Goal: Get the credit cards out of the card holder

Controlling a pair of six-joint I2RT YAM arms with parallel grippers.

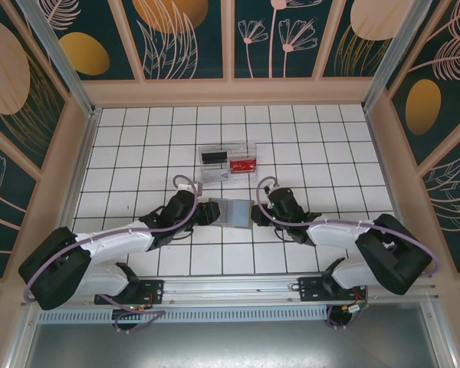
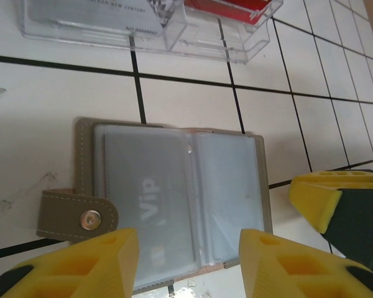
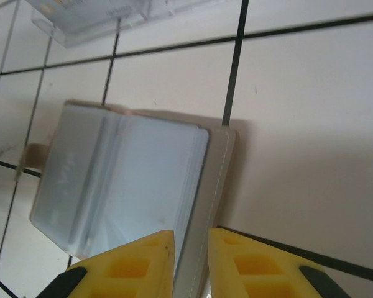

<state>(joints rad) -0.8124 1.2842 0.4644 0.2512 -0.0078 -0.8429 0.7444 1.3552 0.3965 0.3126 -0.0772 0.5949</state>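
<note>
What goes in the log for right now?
left pincer: open over card holder | right pincer: pinching its edge | credit cards: inside sleeves

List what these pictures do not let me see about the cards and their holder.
1. Number of credit cards: left wrist view, the card holder's cloudy sleeves overlap them.
2. Print on the clear tray's contents: top view, too small.
3. Whether the right gripper already pinches the holder: right wrist view, the bottom edge cuts the contact off.

A clear plastic tray [image 1: 227, 175] sits on the white tiled table [image 1: 138, 153], floral wall panels [image 1: 184, 38] around.
</note>
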